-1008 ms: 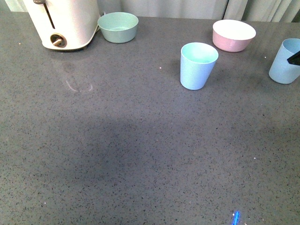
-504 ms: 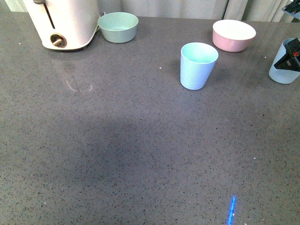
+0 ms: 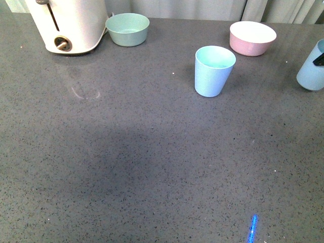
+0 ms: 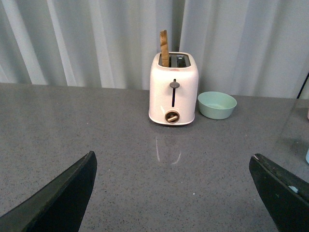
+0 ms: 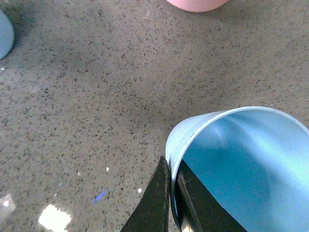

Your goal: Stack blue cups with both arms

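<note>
Blue cup (image 5: 231,159) rim pinched between the right gripper (image 5: 171,166) fingers, one inside, one outside; left gripper (image 4: 172,155) gapes wide.

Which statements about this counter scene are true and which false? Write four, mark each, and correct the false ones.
1. The right tool pinches the rim of the far-right blue cup. True.
2. The left tool holds the middle blue cup. False: the left tool is open and empty; that cup stands alone on the counter.
3. The cups are stacked. False: they are apart.
4. The green bowl sits beside the toaster. True.
</note>
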You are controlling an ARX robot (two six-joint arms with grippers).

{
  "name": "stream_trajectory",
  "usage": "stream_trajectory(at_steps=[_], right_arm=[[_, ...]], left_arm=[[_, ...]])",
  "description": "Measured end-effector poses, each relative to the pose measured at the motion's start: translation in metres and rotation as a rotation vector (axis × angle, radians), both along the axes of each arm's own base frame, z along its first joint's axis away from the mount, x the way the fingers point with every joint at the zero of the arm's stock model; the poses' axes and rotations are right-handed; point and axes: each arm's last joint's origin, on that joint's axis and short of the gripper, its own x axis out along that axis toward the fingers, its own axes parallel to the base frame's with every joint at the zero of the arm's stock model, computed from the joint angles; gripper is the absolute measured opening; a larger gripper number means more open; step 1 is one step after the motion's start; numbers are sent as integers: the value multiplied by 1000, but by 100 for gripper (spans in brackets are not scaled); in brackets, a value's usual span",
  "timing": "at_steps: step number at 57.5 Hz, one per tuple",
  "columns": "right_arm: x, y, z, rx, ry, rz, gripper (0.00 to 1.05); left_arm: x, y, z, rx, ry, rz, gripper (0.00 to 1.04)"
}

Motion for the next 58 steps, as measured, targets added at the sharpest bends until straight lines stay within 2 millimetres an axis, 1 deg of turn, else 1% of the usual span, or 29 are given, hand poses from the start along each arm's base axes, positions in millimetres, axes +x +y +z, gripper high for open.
stream_trajectory(at_steps=[4, 5, 8, 10, 12, 14, 17, 20, 22, 25, 27, 30, 39, 58], right_arm=[[-11, 3, 26, 29, -31, 55, 2], [-18, 11, 44, 56, -56, 100, 2], [-27, 25, 66, 78, -95, 156, 2], [-34, 41, 81, 79, -126, 205, 2], [-39, 55, 89, 77, -145, 246, 2], [-42, 69, 94, 75, -157, 286, 2], [-43, 82, 95, 73, -163, 318, 2], [-43, 101, 92, 60, -166, 354, 2], [-41, 114, 86, 52, -152, 375, 2], [-40, 122, 79, 47, -133, 386, 2], [-37, 131, 70, 38, -107, 393, 2], [-36, 140, 62, 29, -85, 404, 2], [-35, 153, 53, 14, -63, 422, 2], [-31, 165, 46, 9, -53, 437, 2]], left_arm=[[0, 0, 0, 0, 0, 0, 96], [0, 0, 0, 0, 0, 0, 96], [0, 0, 0, 0, 0, 0, 96], [0, 0, 0, 0, 0, 0, 96], [0, 0, 0, 0, 0, 0, 96], [0, 0, 0, 0, 0, 0, 96], [0, 0, 0, 0, 0, 0, 96], [0, 0, 0, 0, 0, 0, 96], [0, 0, 0, 0, 0, 0, 96], [0, 0, 0, 0, 0, 0, 96], [0, 0, 0, 0, 0, 0, 96], [0, 0, 0, 0, 0, 0, 96], [0, 0, 0, 0, 0, 0, 96], [0, 0, 0, 0, 0, 0, 96]])
